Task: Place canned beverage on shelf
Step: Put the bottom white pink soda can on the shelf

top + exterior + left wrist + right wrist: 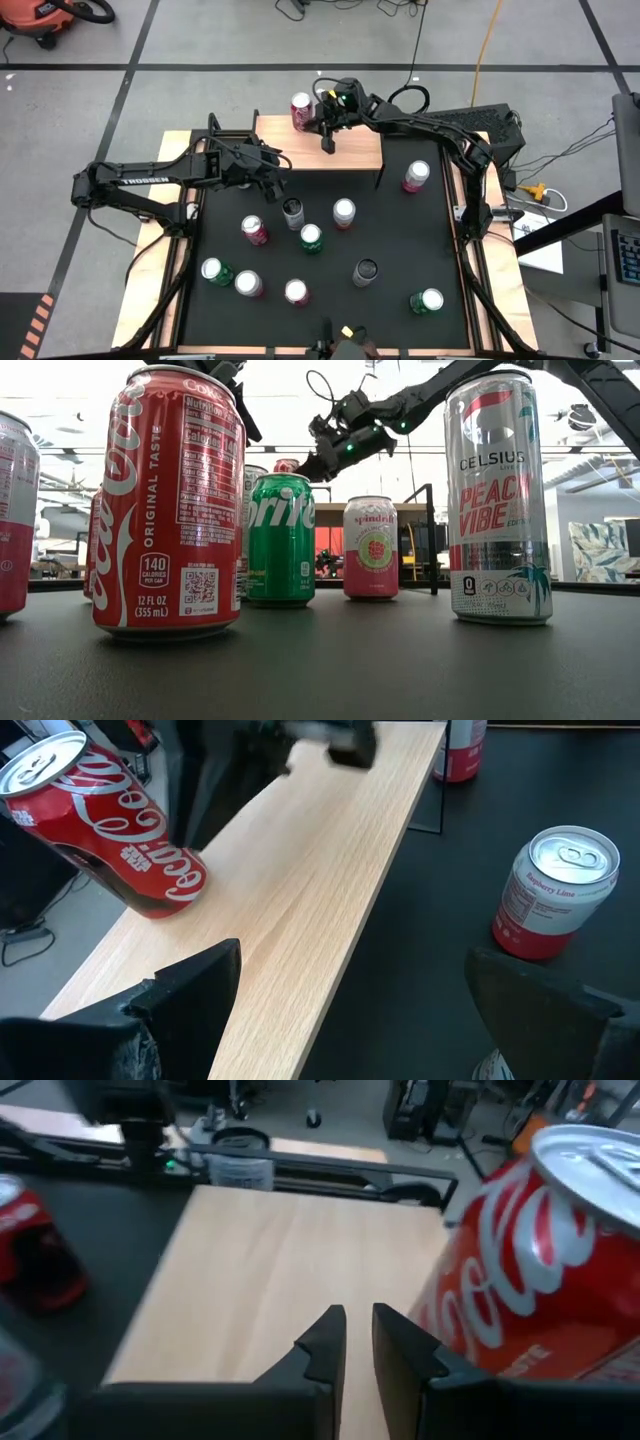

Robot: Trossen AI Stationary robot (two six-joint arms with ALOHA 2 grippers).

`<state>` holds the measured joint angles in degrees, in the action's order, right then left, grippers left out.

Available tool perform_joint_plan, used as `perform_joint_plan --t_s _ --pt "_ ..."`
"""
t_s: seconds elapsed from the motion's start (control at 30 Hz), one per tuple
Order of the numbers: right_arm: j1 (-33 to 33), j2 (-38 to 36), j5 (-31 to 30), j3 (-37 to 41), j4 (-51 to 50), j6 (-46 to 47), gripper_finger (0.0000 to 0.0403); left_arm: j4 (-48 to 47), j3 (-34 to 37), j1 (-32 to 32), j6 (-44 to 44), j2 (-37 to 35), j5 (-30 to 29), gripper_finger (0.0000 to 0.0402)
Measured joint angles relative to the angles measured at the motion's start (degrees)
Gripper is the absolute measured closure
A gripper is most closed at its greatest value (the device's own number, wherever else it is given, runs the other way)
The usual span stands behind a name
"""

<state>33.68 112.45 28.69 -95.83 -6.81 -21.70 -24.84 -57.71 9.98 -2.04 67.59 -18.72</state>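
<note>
— Red and upright, one Coca-Cola can [301,108] already stands on the shelf [355,150], just left of its middle, near the far edge. We count that as one placement done.

— Agreed. Is anything holding it?

— No. Our right gripper [327,143] hangs over the middle of the wooden top with its fingers drawn together on nothing; in the right wrist view the can [545,1280] sits just beside them, apart.

— And the left gripper [272,172]?

— Spread wide and empty, at the shelf's near left corner, over the black mat [400,230]. From its wrist camera we see the can [110,830] and a long bare stretch of wood [310,900].

— So what is left?

— Plenty, we judge. Most cans wait on the mat, the dark can [292,211] and the red one [254,230] nearest our left gripper. The shelf has room for more.
</note>
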Motion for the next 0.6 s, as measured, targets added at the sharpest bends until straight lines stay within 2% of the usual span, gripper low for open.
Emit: perform_joint_plan --t_s 0.2,0.43,0.6 --pt "-3.09 -6.96 -0.07 0.0 -12.8 -0.94 0.037 0.27 0.0 0.0 0.07 0.0 0.0 0.002" --pt "-7.93 -16.09 -0.46 -0.04 -37.04 -3.49 0.037 0.66 0.0 0.0 0.14 0.02 0.0 0.002" --pt "-12.62 -21.23 -7.18 1.49 -48.98 -1.42 0.037 2.56 0.0 0.0 -0.04 0.17 0.08 0.002"
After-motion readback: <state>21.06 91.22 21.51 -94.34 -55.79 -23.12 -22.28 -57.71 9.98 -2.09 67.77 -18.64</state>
